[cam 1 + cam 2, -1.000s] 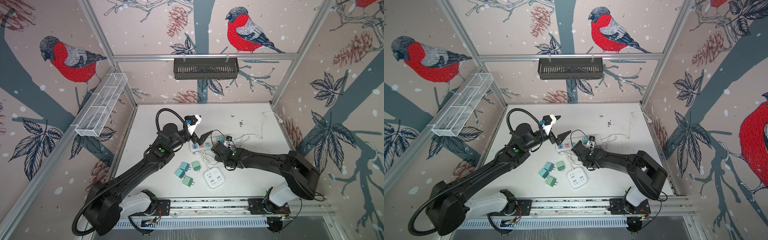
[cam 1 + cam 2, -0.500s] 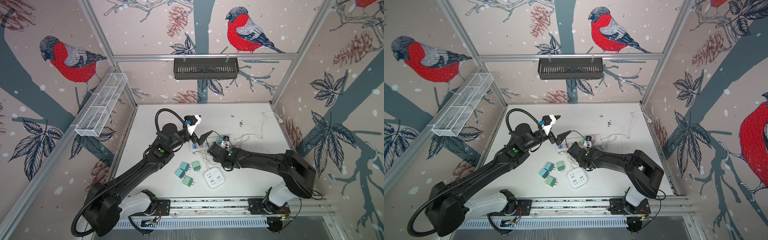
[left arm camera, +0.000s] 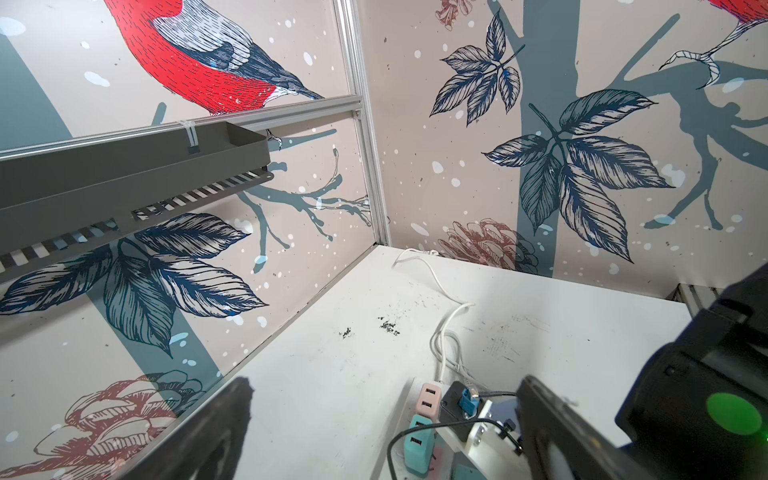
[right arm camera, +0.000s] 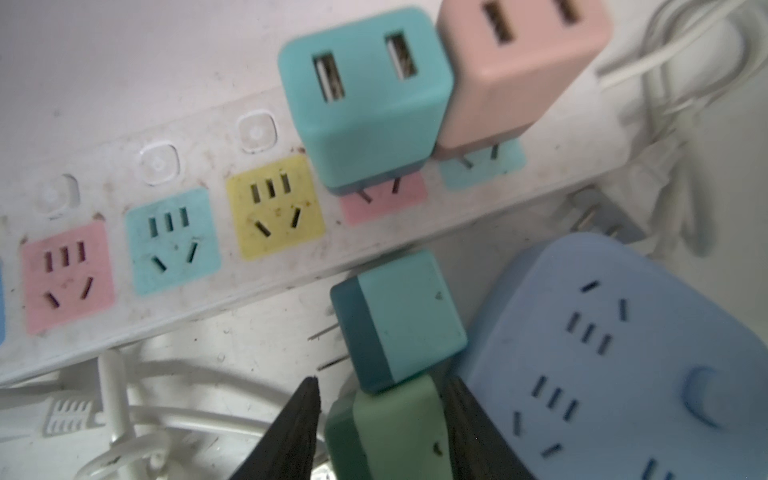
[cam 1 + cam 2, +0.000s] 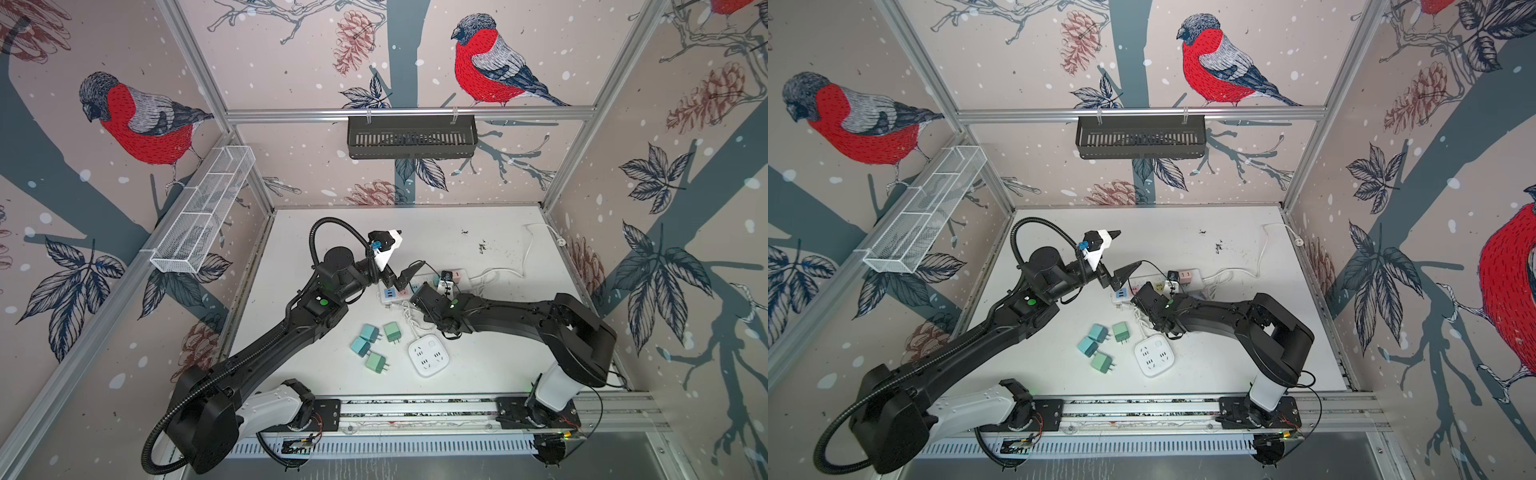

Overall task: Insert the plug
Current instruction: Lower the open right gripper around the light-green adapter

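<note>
The green charger plug [image 4: 395, 432] sits between the jaws of the right pincer [image 4: 380, 395], just beside the white power strip [image 4: 249, 282] and touching a teal plug [image 4: 409, 320]. Whether the jaws press on it or only flank it, I cannot tell. The left pincer [image 5: 401, 275] hangs over the strip, jaws wide apart and empty. The green plug looks light, rigid and smooth-sided, so it may twist in a grip. It is best held by two opposite flat sides, clear of the prong end, since thin blades like the teal plug's could bend. No brand or writing is legible, only a tiny triangle mark on the teal plug.
</note>
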Robot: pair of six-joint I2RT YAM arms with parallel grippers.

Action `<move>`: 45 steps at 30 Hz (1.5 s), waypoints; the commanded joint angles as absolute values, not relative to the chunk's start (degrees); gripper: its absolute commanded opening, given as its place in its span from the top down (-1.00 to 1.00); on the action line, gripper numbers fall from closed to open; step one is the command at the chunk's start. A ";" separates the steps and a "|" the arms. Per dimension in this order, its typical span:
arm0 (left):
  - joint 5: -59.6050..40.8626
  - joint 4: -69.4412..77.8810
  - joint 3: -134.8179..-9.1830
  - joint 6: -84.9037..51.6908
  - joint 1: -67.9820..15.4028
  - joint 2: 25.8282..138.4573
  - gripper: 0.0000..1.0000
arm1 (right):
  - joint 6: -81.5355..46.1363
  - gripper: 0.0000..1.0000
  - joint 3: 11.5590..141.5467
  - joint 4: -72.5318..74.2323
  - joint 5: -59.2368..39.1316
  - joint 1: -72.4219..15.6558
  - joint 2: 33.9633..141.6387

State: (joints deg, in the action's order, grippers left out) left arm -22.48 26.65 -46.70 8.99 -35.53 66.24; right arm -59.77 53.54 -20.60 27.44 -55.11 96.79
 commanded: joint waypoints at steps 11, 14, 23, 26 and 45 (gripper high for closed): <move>-23.62 29.37 -47.03 9.58 -35.55 65.91 -0.97 | -61.68 -0.27 48.17 -25.16 26.27 -58.22 90.29; -23.65 29.41 -47.09 9.59 -35.62 65.80 -0.97 | -62.64 -0.33 46.00 -25.59 26.81 -58.17 87.95; -24.09 29.41 -47.24 9.41 -35.65 65.83 -0.97 | -60.64 -0.44 42.89 -19.83 22.27 -58.95 81.69; -24.26 29.39 -47.14 9.41 -35.66 65.82 -0.97 | -60.11 -0.52 43.56 -17.80 21.07 -58.71 80.85; -23.96 29.27 -46.97 9.95 -35.62 65.52 -0.97 | -59.44 -0.48 49.77 -17.39 18.95 -54.97 96.11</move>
